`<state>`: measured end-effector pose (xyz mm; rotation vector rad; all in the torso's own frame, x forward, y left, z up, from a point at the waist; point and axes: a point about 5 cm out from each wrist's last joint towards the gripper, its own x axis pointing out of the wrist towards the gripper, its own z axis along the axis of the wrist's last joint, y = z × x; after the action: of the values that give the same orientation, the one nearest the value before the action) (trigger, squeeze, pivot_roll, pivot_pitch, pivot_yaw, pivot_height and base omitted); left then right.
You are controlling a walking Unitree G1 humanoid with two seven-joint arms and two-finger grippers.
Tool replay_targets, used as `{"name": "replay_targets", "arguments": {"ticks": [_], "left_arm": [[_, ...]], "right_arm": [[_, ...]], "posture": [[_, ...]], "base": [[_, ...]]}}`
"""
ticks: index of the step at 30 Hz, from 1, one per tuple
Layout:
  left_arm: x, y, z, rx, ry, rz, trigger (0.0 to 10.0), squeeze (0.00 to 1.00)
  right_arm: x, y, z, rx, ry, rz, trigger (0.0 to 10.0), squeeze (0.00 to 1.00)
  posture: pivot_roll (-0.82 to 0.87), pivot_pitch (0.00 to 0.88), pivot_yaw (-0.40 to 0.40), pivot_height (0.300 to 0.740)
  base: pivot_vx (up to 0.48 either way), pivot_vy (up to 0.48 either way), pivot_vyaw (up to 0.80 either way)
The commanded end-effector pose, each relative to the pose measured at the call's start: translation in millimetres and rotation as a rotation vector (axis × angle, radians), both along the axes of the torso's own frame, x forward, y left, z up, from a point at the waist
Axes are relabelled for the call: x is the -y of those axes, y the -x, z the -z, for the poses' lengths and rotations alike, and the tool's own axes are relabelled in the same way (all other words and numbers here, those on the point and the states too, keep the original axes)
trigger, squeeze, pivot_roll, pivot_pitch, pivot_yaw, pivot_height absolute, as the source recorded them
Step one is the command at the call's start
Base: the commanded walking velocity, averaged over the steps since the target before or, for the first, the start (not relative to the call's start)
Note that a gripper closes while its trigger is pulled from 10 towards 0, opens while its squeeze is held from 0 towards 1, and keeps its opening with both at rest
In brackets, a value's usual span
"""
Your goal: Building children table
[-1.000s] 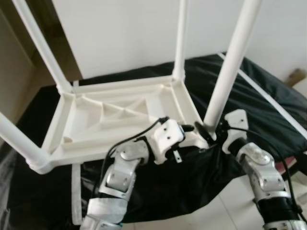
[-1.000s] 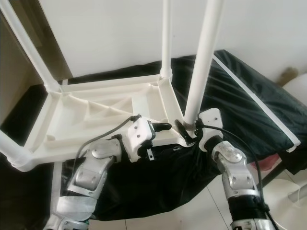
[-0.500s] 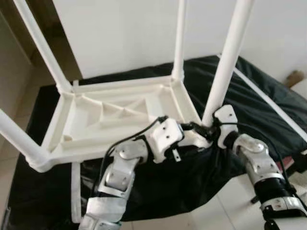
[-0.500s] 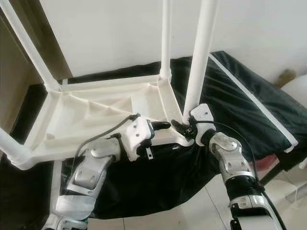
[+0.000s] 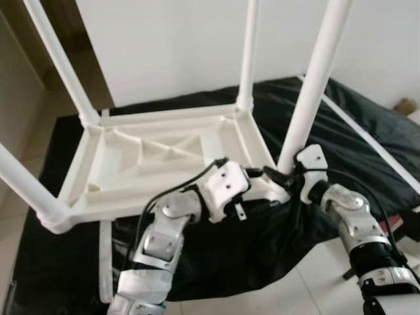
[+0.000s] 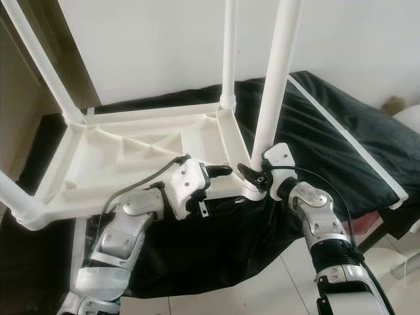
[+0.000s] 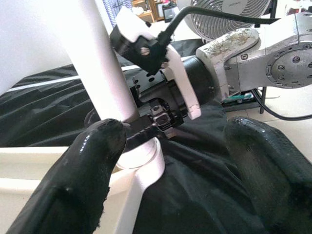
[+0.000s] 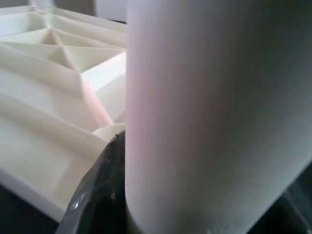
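right claw now lower on near table leg, left claw beside

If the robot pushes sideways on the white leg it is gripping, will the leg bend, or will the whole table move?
The leg looks like a thick rigid plastic tube, so it probably would not bend. The upturned table looks hollow and ribbed, likely light, so it may slide on the black cloth. The right gripper holds near the socket, giving little leverage.
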<state>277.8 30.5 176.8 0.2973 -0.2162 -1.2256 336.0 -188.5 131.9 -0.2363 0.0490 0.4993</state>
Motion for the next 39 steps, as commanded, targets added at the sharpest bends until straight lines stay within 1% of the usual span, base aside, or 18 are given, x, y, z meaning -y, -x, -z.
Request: {"name": "replay_targets", "arguments": {"ticks": [1, 2, 3, 5, 10, 12, 15, 18, 19, 21, 24, 26, 28, 29, 30, 31, 33, 39], "left_arm": [[-4.9, -7.9, -1.6, 0.02, 0.051, -0.181, 10.0, 0.0], [-4.9, -7.9, -1.6, 0.02, 0.051, -0.181, 10.0, 0.0], [-4.2, -7.6, -0.9, 0.02, 0.047, -0.178, 10.0, 0.0], [-3.5, -7.5, -0.6, 0.019, 0.047, -0.175, 10.0, 0.0], [-2.7, -7.5, -1.2, 0.019, 0.048, -0.171, 10.0, 0.0], [-1.7, -7.7, -1.3, 0.022, 0.045, -0.164, 10.0, 0.0], [-1.4, -7.8, -1.3, 0.023, 0.044, -0.161, 10.0, 0.0], [-1.1, -7.7, -1.2, 0.024, 0.043, -0.158, 10.0, 0.0], [-1.1, -7.7, -1.2, 0.024, 0.043, -0.158, 10.0, 0.0], [-1.1, -7.7, -0.9, 0.025, 0.042, -0.157, 10.0, 0.0], [-1.2, -7.7, -0.9, 0.026, 0.042, -0.159, 10.0, 0.0], [-0.8, -7.6, -0.8, 0.027, 0.044, -0.161, 10.0, 0.0], [-0.8, -7.6, -0.8, 0.027, 0.044, -0.161, 10.0, 0.0], [-0.2, -7.2, -0.3, 0.027, 0.044, -0.16, 10.0, 0.0], [0.5, -6.8, 0.1, 0.026, 0.045, -0.159, 10.0, 0.0], [0.5, -6.8, 0.1, 0.026, 0.045, -0.159, 10.0, 0.0], [1.5, -6.1, 0.7, 0.024, 0.046, -0.155, 10.0, 0.0], [0.9, -6.0, 0.6, 0.025, 0.046, -0.155, 10.0, 0.0]], "right_arm": [[8.3, 6.5, 24.1, -0.088, 0.071, 0.141, 10.0, 0.0], [8.3, 6.5, 24.1, -0.088, 0.071, 0.141, 10.0, 0.0], [8.9, 6.5, 26.0, -0.1, 0.047, 0.213, 10.0, 0.0], [7.2, 7.1, 28.5, -0.114, 0.017, 0.292, 10.0, 0.0], [1.4, 8.7, 28.3, -0.118, -0.023, 0.325, 10.0, 0.0], [-11.4, 9.9, 25.4, -0.106, -0.082, 0.422, 10.0, 0.0], [-15.3, 10.4, 24.4, -0.106, -0.103, 0.458, 10.0, 0.0], [-27.4, 12.1, 20.9, -0.112, -0.16, 0.567, 10.0, 0.0], [-27.4, 12.1, 20.9, -0.112, -0.16, 0.567, 10.0, 0.0], [-31.1, 13.3, 19.4, -0.108, -0.175, 0.648, 10.0, 0.0], [-33.4, 14.6, 19.1, -0.109, -0.194, 0.697, 10.0, 0.0], [-37.4, 19.2, 15.2, -0.079, -0.245, 0.806, 10.0, 0.0], [-37.4, 19.2, 15.2, -0.079, -0.245, 0.806, 10.0, 0.0], [-42.0, 22.2, 15.0, -0.075, -0.255, 0.84, 10.0, 0.0], [-49.0, 23.3, 15.5, -0.083, -0.266, 0.829, 10.0, 0.0], [-49.0, 23.3, 15.5, -0.083, -0.266, 0.829, 10.0, 0.0], [-58.5, 22.2, 11.0, -0.069, -0.262, 0.773, 10.0, 0.0], [-59.8, 21.5, 3.8, -0.031, -0.268, 0.745, 10.0, 0.0]], "posture": [[-0.06, 0.0, 0.051, 0.74], [-0.06, 0.0, 0.051, 0.74], [-0.06, 0.0, 0.051, 0.74], [-0.06, 0.0, 0.054, 0.74], [-0.06, 0.0, 0.054, 0.74], [-0.07, 0.0, 0.058, 0.74], [-0.07, 0.0, 0.058, 0.74], [-0.06, 0.0, 0.058, 0.74], [-0.06, 0.0, 0.058, 0.74], [-0.06, 0.0, 0.054, 0.74], [-0.06, 0.0, 0.054, 0.74], [-0.06, 0.0, 0.051, 0.74], [-0.06, 0.0, 0.051, 0.74], [-0.06, 0.0, 0.048, 0.74], [-0.06, 0.0, 0.048, 0.74], [-0.06, 0.0, 0.048, 0.74], [-0.06, 0.0, 0.051, 0.74], [-0.05, 0.0, 0.045, 0.74]], "base": [[0.0, 0.0, 0.0], [0.0, 0.0, 0.0], [0.0, 0.0, 0.0], [0.0, 0.0, 0.0], [0.0, 0.0, 0.0], [0.0, 0.0, 0.0], [0.0, 0.0, 0.0], [0.0, 0.0, 0.0], [0.0, 0.0, 0.0], [0.0, 0.0, 0.0], [0.0, 0.0, 0.0], [0.0, 0.0, 0.0], [0.0, 0.0, 0.0], [0.0, 0.0, 0.0], [0.0, 0.0, 0.0], [0.0, 0.0, 0.0], [0.0, 0.0, 0.0], [0.0, 0.0, 0.0]]}}
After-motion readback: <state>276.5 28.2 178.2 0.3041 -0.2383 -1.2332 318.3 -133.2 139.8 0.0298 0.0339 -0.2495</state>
